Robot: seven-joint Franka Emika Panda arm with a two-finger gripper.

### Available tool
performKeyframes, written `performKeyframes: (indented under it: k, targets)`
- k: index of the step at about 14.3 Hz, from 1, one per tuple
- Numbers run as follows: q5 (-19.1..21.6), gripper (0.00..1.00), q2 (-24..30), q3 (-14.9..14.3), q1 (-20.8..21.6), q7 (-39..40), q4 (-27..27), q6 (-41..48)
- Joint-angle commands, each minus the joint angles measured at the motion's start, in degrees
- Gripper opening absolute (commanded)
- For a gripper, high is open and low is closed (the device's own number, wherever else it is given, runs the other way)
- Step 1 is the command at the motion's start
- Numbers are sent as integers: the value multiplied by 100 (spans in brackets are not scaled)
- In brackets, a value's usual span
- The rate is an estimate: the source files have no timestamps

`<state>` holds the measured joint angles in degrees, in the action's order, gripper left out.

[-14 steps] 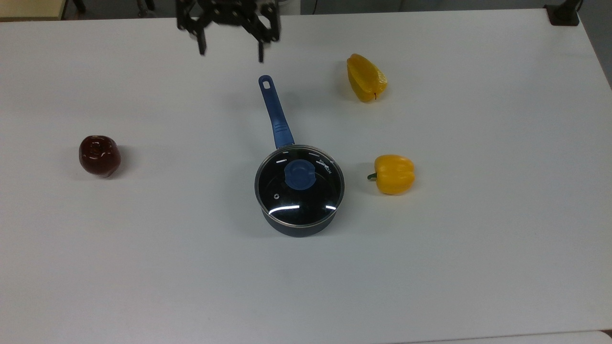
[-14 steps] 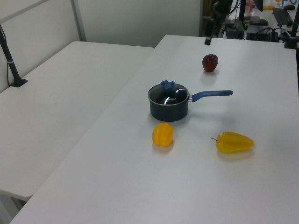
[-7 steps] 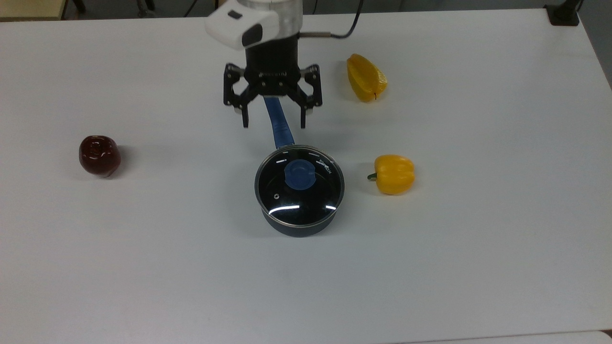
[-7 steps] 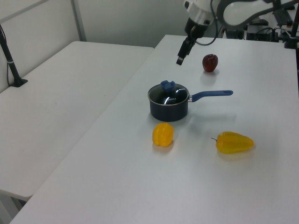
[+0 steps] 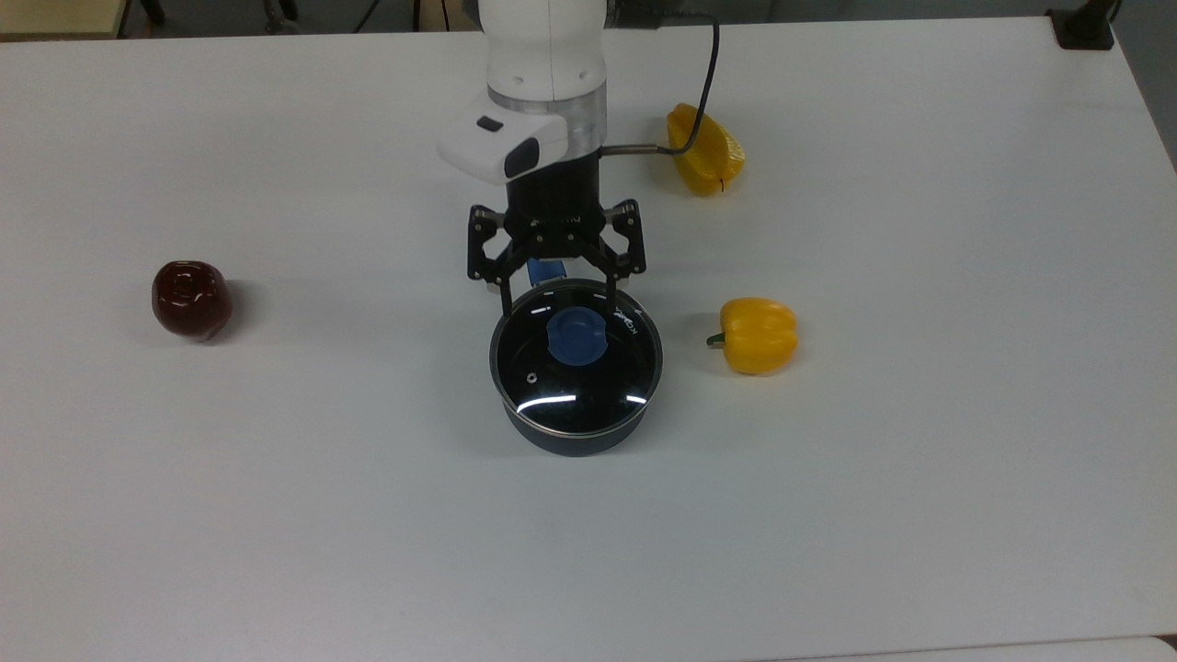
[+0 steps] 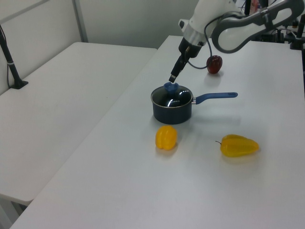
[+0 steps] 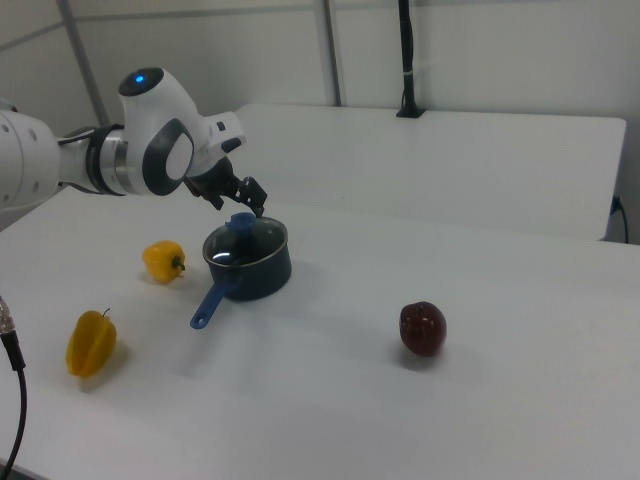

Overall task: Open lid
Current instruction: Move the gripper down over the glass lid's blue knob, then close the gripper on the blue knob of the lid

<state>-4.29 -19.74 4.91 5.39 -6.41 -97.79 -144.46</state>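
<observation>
Gripper (image 5: 556, 296) has dropped down from the table's far edge and now hangs over the back rim of the lid (image 5: 577, 357), fingers spread wide, gripping nothing.

Left to right in the top view: a glossy dark red apple (image 5: 190, 299) sits well off on its own on the matte white table (image 5: 276, 515); then the round clear glass lid with its metal rim and chunky blue knob (image 5: 577, 337), still seated flat on the dark saucepan (image 5: 575, 439); then a smooth, lumpy yellow pepper (image 5: 759, 335) just beside the pan, and a longer, pointier yellow pepper (image 5: 706, 150) further back.
</observation>
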Motion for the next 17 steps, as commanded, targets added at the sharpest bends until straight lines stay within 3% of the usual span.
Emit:
performKeyframes:
  k: [1, 7, 12, 17]
  targets:
    - [-90, 100, -144, 71, 5, -62, -109, -460]
    - [-221, 100, -171, 115, -3, -79, -197, -451]
    - [-239, 79, -171, 115, 14, -88, -188, -451]
    - [-239, 77, -179, 115, 76, -123, -188, -451]
